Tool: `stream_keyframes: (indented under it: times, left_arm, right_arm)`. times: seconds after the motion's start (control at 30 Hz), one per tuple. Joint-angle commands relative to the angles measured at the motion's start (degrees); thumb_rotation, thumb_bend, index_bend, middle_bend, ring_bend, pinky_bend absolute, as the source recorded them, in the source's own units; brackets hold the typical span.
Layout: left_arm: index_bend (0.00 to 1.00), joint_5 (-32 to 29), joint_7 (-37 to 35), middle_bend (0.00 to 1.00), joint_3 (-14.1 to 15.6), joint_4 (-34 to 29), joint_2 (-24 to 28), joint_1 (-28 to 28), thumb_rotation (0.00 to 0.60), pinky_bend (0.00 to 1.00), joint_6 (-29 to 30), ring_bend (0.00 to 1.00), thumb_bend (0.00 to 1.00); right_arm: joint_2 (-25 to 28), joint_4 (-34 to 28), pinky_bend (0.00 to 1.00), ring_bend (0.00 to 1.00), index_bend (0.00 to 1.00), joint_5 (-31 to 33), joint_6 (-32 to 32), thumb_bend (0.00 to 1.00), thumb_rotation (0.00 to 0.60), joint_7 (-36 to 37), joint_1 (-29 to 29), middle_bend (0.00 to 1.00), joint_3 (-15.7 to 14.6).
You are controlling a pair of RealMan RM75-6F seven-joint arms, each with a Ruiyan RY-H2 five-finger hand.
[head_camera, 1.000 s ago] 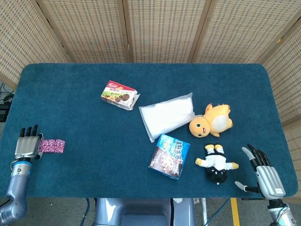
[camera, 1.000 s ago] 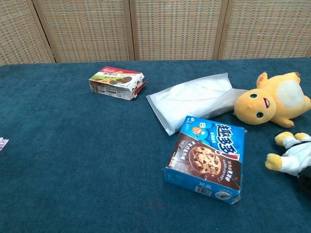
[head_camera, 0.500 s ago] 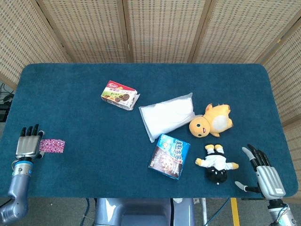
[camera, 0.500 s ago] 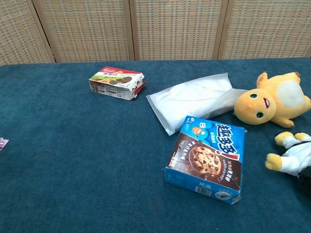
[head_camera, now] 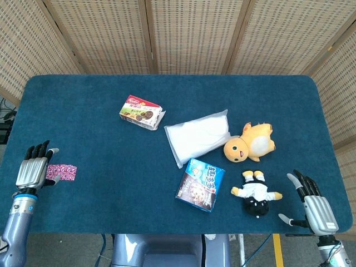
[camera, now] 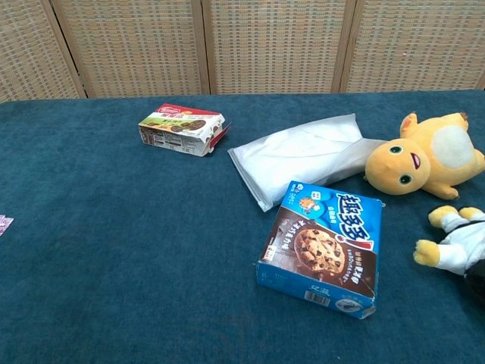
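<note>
My left hand hovers at the table's front left, fingers spread, right beside a small pink patterned packet whose corner shows at the chest view's left edge. My right hand is open at the front right corner, holding nothing, a little right of a black-and-white doll. Neither hand appears in the chest view.
On the blue table lie a red-and-green snack box, a white pouch, a blue cookie box and a yellow plush. Woven screens stand behind.
My left hand has risen and spread its fingers a little; the pink packet stays put. The right hand has hardly moved.
</note>
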Motion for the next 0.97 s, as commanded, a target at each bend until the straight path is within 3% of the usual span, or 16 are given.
stream_keyframes:
  times: [0.03,0.3,0.47,0.63,0.97]
  left_arm:
    - [0.18,4.7,-2.9,0.0,0.9,-4.0,1.5,2.5,0.6,0.0,4.0,0.0,0.27]
    - [0.18,12.1,-0.6,0.0,3.8,-10.0,3.1,5.9,0.6,0.0,11.0,0.0,0.27]
    - [0.13,18.4,1.5,0.0,7.4,-12.3,3.5,9.1,0.6,0.0,15.0,0.0,0.26]
    - [0.0,21.0,1.7,0.0,8.0,-12.1,3.7,10.2,0.6,0.0,16.4,0.0,0.26]
    - [0.0,25.0,-1.9,0.0,8.1,-11.6,5.3,12.2,0.6,0.0,18.6,0.0,0.26]
  right_arm:
    - [0.0,-0.1,0.0,0.0,0.04,0.0,0.0,0.11,0.6,-0.1,0.0,0.0,0.0]
    - [0.1,-0.1,0.0,0.0,0.04,0.6,0.1,0.11,0.6,-0.8,-0.1,0.0,0.3]
    - [1.5,-0.8,0.0,0.0,0.04,1.0,1.6,0.11,0.6,-0.6,-0.8,0.0,0.8]
    - [1.9,-1.2,0.0,0.0,0.04,0.7,2.3,0.1,0.6,-1.2,-1.1,0.0,0.9]
    - [1.9,-2.2,0.0,0.0,0.04,-0.2,3.0,0.11,0.6,-3.2,-1.3,0.0,0.7]
